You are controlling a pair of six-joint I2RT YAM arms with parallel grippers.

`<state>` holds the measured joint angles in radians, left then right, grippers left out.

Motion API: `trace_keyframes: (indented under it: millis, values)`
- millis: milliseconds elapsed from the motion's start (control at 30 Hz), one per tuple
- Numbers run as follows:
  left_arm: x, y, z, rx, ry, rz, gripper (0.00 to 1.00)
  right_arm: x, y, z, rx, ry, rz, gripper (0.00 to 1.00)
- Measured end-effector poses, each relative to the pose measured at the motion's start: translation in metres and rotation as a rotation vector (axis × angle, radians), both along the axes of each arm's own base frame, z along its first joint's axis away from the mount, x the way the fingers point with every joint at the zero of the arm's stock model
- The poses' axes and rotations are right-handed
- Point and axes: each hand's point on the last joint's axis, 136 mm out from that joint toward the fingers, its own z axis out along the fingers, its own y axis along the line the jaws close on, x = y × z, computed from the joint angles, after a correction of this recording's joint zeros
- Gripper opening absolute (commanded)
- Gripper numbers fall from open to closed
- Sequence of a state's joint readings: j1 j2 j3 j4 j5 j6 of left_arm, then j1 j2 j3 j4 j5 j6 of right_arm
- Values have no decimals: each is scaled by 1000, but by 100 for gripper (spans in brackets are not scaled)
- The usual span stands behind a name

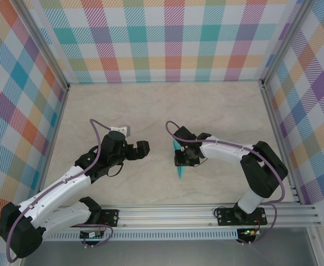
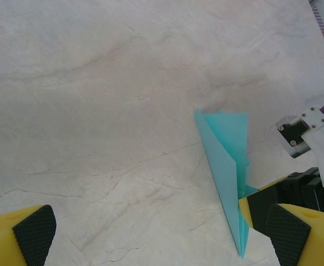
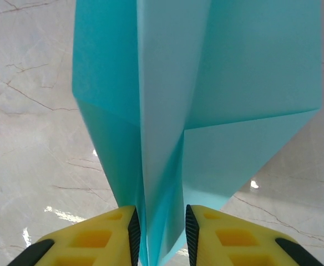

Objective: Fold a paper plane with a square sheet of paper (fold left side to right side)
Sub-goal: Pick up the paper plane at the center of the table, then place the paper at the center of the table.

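Right wrist view, right gripper (image 3: 159, 230) part open around the paper plane (image 3: 167, 111) at bottom centre, folds fanning toward top, left wrist view, left gripper (image 2: 161, 238) spread wide, paper plane right of centre over table (image 2: 95, 111).

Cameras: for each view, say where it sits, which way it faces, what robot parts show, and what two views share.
Top external: above and behind the robot, facing down on the table; left gripper and right gripper show.
Left wrist: on the left arm, facing across the table at the plane; its open fingers show.
Right wrist: on the right arm, facing along its fingers, part open around the plane.
Shared: both wrist views show the plane.
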<state>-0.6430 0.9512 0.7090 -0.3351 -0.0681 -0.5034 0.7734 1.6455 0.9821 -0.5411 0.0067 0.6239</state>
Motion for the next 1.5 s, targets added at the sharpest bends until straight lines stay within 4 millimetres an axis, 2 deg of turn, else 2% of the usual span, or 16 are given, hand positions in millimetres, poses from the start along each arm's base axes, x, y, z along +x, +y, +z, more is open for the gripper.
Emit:
trace_keyframes:
  millis: [567, 667, 833, 1000, 1067, 1167, 1300, 1400, 1500]
  values:
    - [0, 0, 0, -2, -2, 0, 100, 12, 15, -18, -33, 36, 9, 30]
    - [0, 0, 0, -2, -2, 0, 100, 14, 17, -21, -56, 35, 14, 26]
    - [0, 0, -2, 0, 1, -1, 100, 15, 13, -22, -87, 37, 11, 13]
    - [-2, -1, 0, -3, -5, -14, 100, 25, 11, -16, -118, 38, 0, 5]
    - [-5, -1, 5, -11, -18, -30, 100, 37, 12, -8, -129, 34, -11, 5]
    - [-9, -2, 12, -25, -37, -53, 100, 70, 14, 9, -142, 5, -36, 6]
    - [-12, -3, 19, -35, -58, -72, 100, 129, 25, 31, -160, -63, -67, 6]
    - [-14, -3, 20, -43, -62, -81, 100, 161, 29, 32, -170, -83, -87, 6]
    - [-16, -3, 20, -44, -58, -89, 100, 178, 31, 23, -195, -66, -96, 7]
